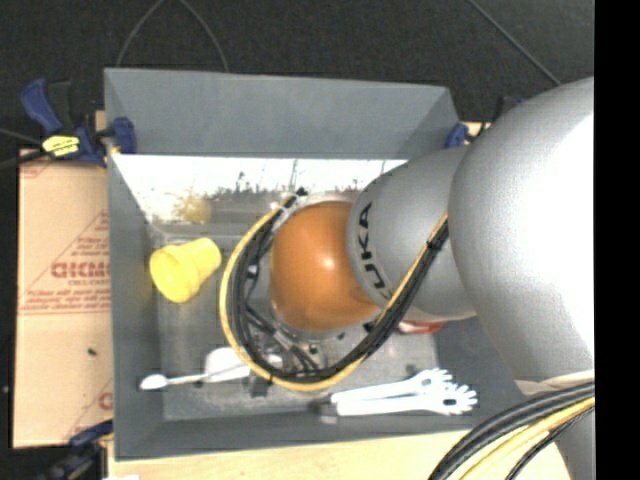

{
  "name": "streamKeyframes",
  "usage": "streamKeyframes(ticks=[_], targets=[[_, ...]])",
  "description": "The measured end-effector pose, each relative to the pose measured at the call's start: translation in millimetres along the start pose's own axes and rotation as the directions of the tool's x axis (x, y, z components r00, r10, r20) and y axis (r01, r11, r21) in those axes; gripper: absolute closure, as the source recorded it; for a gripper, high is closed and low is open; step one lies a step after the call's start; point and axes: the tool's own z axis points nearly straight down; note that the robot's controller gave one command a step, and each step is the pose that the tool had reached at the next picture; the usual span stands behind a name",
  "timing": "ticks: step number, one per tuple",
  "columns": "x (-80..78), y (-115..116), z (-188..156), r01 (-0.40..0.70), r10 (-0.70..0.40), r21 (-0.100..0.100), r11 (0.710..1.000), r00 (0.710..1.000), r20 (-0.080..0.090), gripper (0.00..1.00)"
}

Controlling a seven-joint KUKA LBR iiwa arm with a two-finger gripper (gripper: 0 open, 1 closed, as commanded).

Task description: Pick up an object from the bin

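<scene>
While the yellow cup [185, 268] lies up-left of the gripper [268, 360], a white spoon [185, 377] lies just at its left, the likeliest pick, and a white fork [405, 397] lies to its right. Whether the gripper is open or closed cannot be told; nothing appears lifted yet.

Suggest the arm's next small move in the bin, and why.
Probably a small shift toward the view's left, onto the white spoon: the gripper sits by its bowl end, the nearest thing. The yellow cup and white fork lie farther off. The arm hides any contact, so this is a guess.
</scene>
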Motion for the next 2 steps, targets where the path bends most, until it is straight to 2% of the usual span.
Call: streamKeyframes(ticks=[1, 2], targets=[[2.7, -0.7, -23.8, -0.001, 0.001, 0.003, 1.0, 1.0, -0.012, 1.0], [0.0, -0.1, -57.3, -0.002, 0.002, 0.0, 1.0, 1.0, -0.002, 1.0]])
